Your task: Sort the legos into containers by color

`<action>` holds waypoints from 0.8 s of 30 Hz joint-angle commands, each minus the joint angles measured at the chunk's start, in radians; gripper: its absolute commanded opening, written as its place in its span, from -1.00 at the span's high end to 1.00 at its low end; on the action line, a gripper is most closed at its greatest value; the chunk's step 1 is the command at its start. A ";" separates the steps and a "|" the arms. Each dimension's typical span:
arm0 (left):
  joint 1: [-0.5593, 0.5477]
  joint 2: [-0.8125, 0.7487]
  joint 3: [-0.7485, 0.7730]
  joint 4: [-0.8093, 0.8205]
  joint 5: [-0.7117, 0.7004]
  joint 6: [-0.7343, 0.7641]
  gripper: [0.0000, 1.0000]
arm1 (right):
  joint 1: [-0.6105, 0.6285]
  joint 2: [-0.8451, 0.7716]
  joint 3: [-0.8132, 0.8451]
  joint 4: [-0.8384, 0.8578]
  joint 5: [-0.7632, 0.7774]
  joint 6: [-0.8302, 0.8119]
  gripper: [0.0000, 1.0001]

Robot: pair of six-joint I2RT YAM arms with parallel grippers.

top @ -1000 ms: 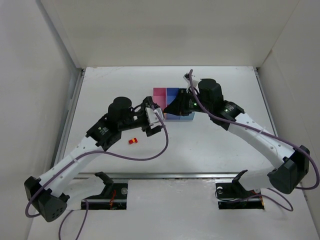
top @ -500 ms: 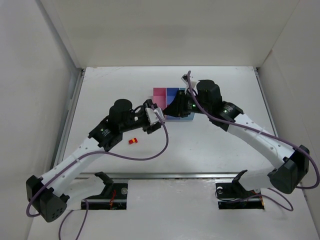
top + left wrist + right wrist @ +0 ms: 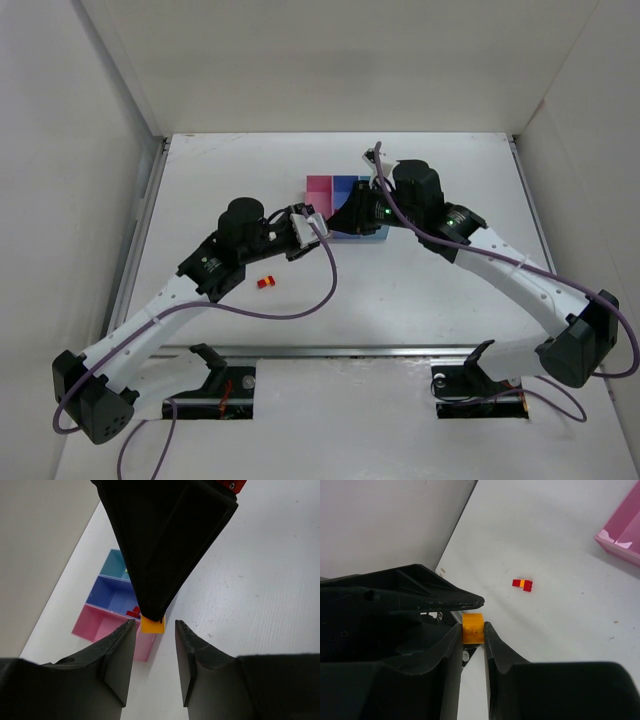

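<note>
My right gripper [image 3: 472,626] is shut on a small orange lego [image 3: 473,630], held in the air just in front of the containers [image 3: 330,187]. My left gripper [image 3: 154,625] faces it. Its fingertips stand on either side of that orange lego [image 3: 152,625], with a gap on each side and no contact that I can see. The joined tray shows a pink bin [image 3: 100,627], a blue bin [image 3: 112,592] holding red legos [image 3: 133,612], and a cyan bin [image 3: 114,562]. A red-and-orange lego piece [image 3: 265,283] lies on the table, also visible in the right wrist view [image 3: 522,584].
White walls enclose the table on the left, back and right. A metal rail [image 3: 340,351] runs along the near edge, in front of the arm bases. Purple cables loop from both arms.
The left jaws have narrowed a lot, and the left gripper has edged toward the right gripper's tip. The right gripper keeps its hold on the orange lego.
</note>
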State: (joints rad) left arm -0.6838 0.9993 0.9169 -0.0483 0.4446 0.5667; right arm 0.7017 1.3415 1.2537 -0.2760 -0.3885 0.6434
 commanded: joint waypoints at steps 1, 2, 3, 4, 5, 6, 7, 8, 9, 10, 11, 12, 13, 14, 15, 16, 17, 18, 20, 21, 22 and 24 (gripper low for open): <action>-0.003 -0.008 0.046 0.035 0.009 -0.007 0.35 | 0.009 -0.028 -0.002 0.054 0.010 -0.014 1.00; -0.003 -0.008 0.046 0.034 0.009 -0.007 0.41 | 0.009 -0.028 -0.002 0.054 0.010 -0.014 1.00; -0.003 -0.008 0.046 0.034 0.009 -0.007 0.41 | 0.009 -0.019 -0.002 0.054 0.010 -0.014 1.00; -0.003 -0.008 0.046 0.034 0.009 -0.007 0.41 | 0.009 -0.019 -0.002 0.054 0.010 -0.014 1.00; -0.003 -0.008 0.046 0.034 0.009 -0.016 0.41 | 0.009 -0.019 -0.002 0.054 0.010 -0.014 1.00; -0.003 -0.008 0.046 0.034 0.009 -0.016 0.41 | 0.009 -0.019 -0.002 0.054 0.010 -0.014 1.00; -0.003 -0.008 0.046 0.034 0.009 -0.016 0.41 | 0.009 -0.019 -0.002 0.054 0.010 -0.014 1.00; -0.003 -0.008 0.056 0.034 0.009 -0.016 0.36 | 0.009 -0.019 -0.002 0.054 0.010 -0.014 1.00; -0.003 0.001 0.056 0.034 0.009 -0.016 0.36 | 0.009 -0.019 -0.002 0.054 0.010 -0.014 1.00; -0.003 0.001 0.056 0.034 0.009 -0.016 0.36 | 0.009 -0.019 -0.002 0.054 0.010 -0.014 1.00; -0.003 0.001 0.056 0.034 0.009 -0.016 0.36 | 0.009 -0.019 -0.002 0.054 0.010 -0.014 1.00; -0.003 0.001 0.056 0.034 0.009 -0.016 0.40 | 0.009 -0.019 -0.002 0.054 0.010 -0.014 1.00; -0.003 0.001 0.056 0.044 0.000 -0.016 0.44 | 0.009 -0.019 -0.002 0.054 0.010 -0.014 1.00; -0.003 0.001 0.056 0.044 0.000 -0.016 0.51 | 0.009 -0.019 -0.002 0.054 0.010 -0.014 1.00; -0.003 0.001 0.056 0.044 0.000 -0.016 0.56 | 0.009 -0.019 -0.002 0.054 0.010 -0.014 1.00; -0.003 0.001 0.056 0.044 0.000 -0.016 0.63 | 0.009 -0.019 -0.002 0.054 0.010 -0.014 1.00; -0.003 0.001 0.056 0.044 0.000 -0.016 0.70 | 0.009 -0.019 -0.002 0.054 0.010 -0.014 1.00; -0.003 0.001 0.056 0.044 0.000 -0.016 0.89 | 0.009 -0.019 -0.002 0.054 0.010 -0.014 1.00; -0.003 0.001 0.056 0.034 0.000 -0.016 1.00 | 0.009 -0.019 -0.002 0.054 0.010 -0.014 1.00; -0.003 0.001 0.056 0.024 0.000 -0.016 1.00 | 0.009 -0.019 -0.002 0.054 0.010 -0.014 1.00; -0.003 0.010 0.056 0.024 0.000 -0.004 1.00 | 0.009 -0.019 -0.002 0.054 0.010 -0.014 1.00; -0.003 0.010 0.056 -0.004 0.000 0.007 1.00 | 0.009 -0.019 -0.002 0.054 0.010 -0.014 1.00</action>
State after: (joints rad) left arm -0.6838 1.0084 0.9310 -0.0505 0.4419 0.5610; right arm 0.7017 1.3415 1.2484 -0.2699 -0.3767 0.6415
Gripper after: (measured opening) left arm 0.161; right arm 0.256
